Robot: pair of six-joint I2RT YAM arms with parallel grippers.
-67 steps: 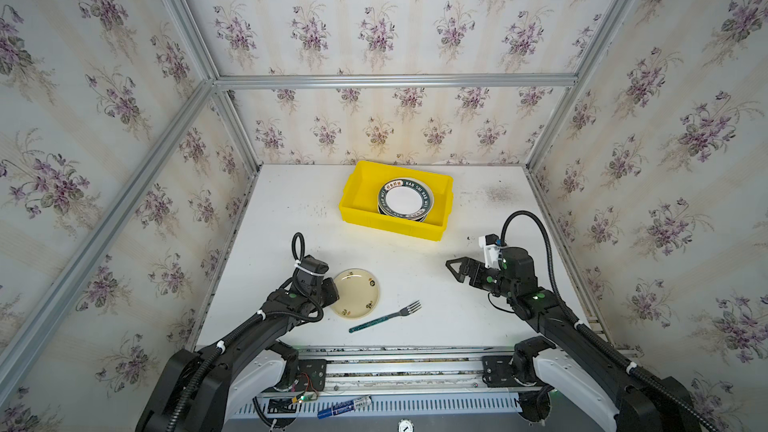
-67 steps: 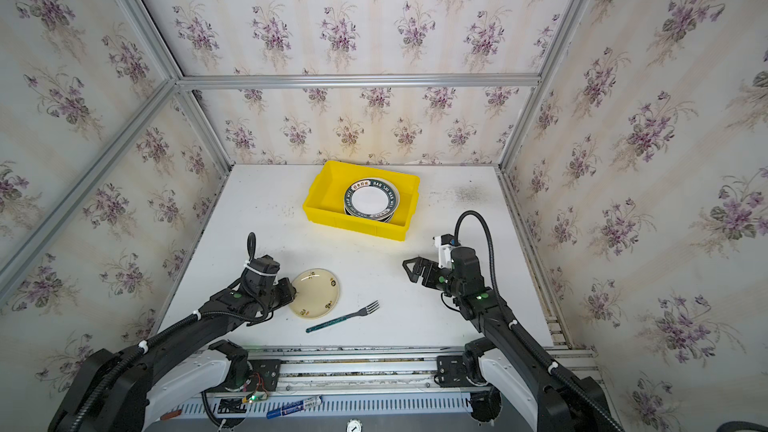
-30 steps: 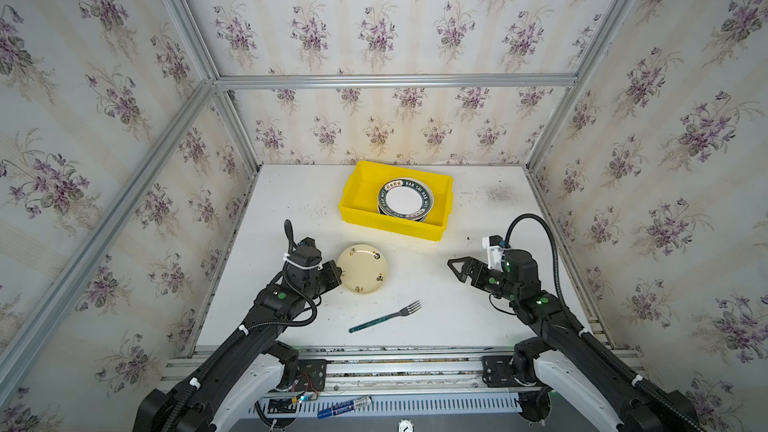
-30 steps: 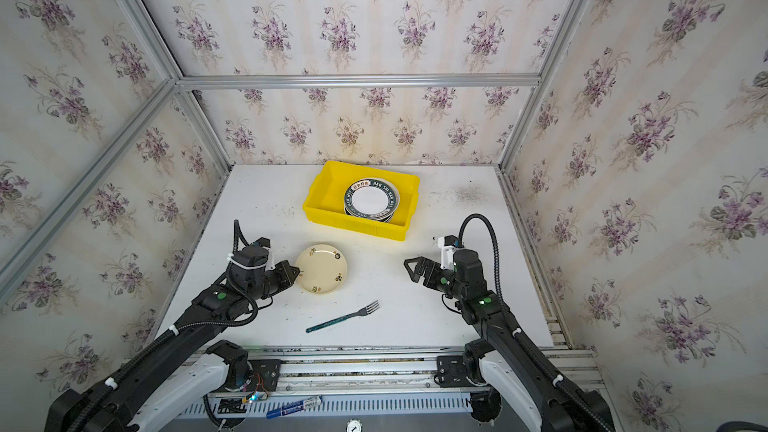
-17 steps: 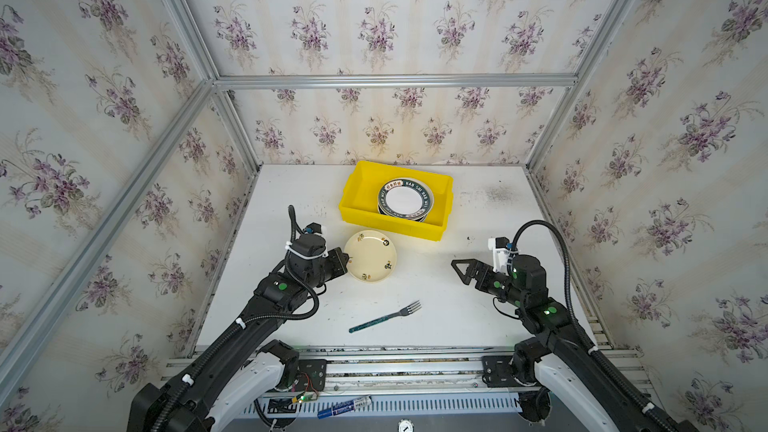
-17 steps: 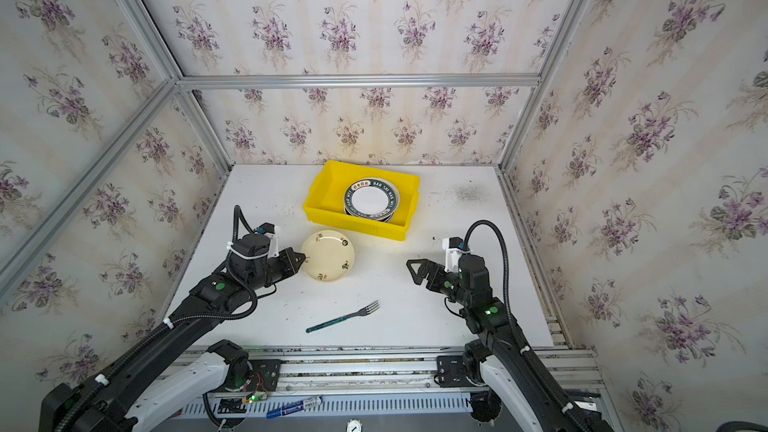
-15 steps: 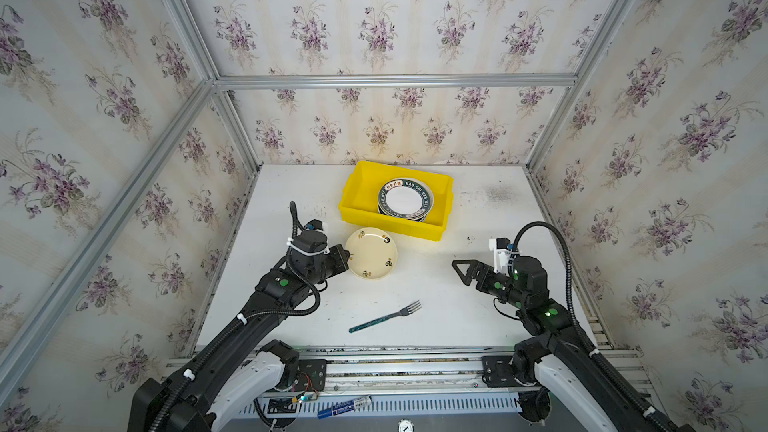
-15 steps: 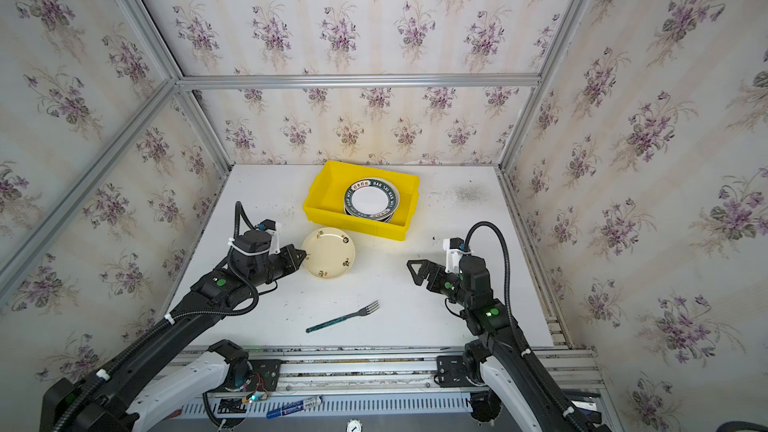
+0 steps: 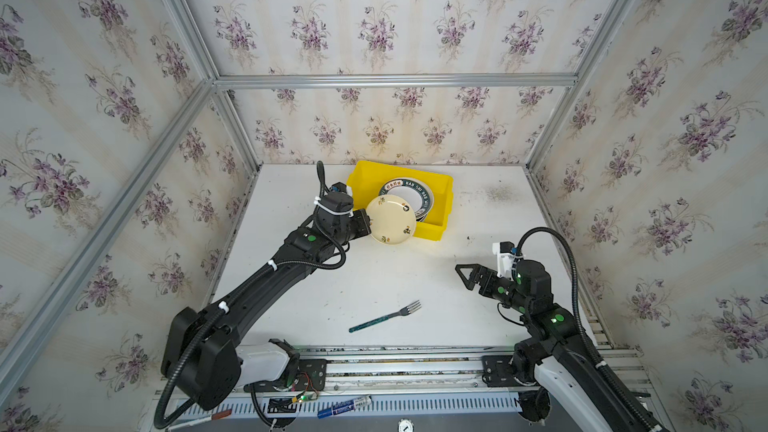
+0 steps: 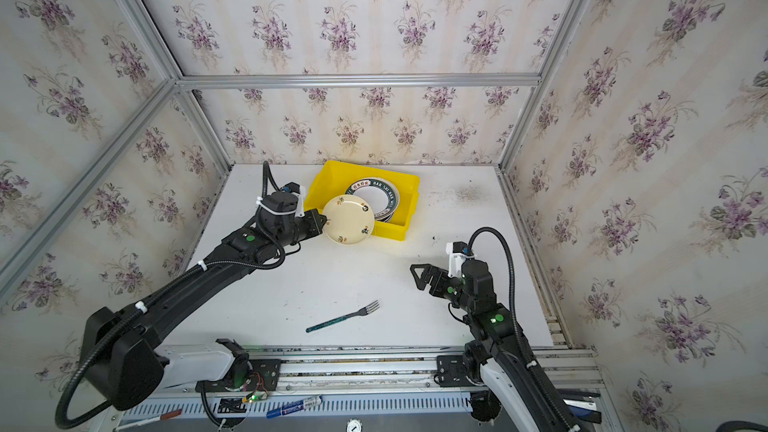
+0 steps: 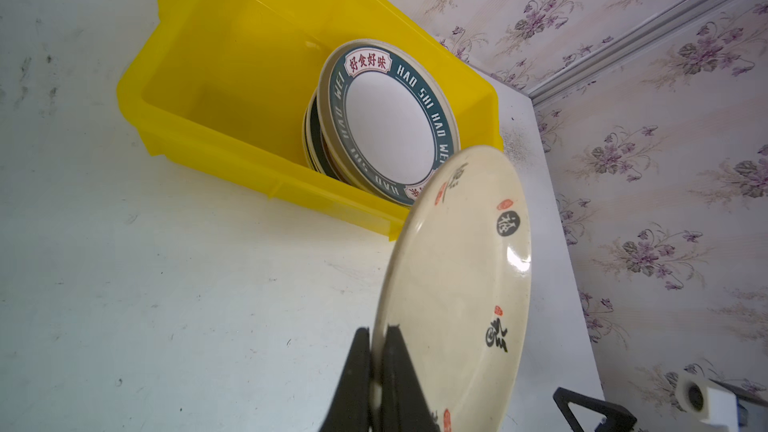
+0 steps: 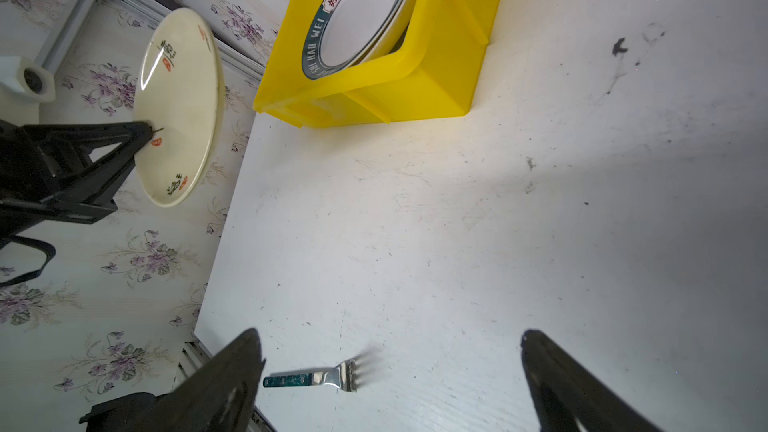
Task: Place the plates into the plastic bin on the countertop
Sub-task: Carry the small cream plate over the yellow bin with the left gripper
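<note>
Your plastic bin (image 9: 444, 205) sits at the back of the countertop (image 9: 374, 276), a bright yellow tub with a flared rim. Inside it, a stack of plates (image 9: 409, 196) fills the right-hand part. The top one is white in the middle with a dark teal rim lettered "HAO SHI HAO WEI" and a red-charactered label. The left wrist view shows more rims beneath it, slightly offset, but you cannot count them.

The cream plate (image 9: 392, 219) is up off the countertop, tilted steeply, just at the bin's near side. In both top views its far edge overlaps the bin's near wall and the stack. It is glossy, with small black and red motifs spaced around its rim.

Your left gripper (image 9: 367, 221) pinches that plate by its edge, one finger on each face. Your right gripper (image 12: 389, 334) hangs low over the right side of the countertop with its fingers spread wide, holding nothing. A teal-handled fork (image 9: 386, 317) lies flat near the front edge.
</note>
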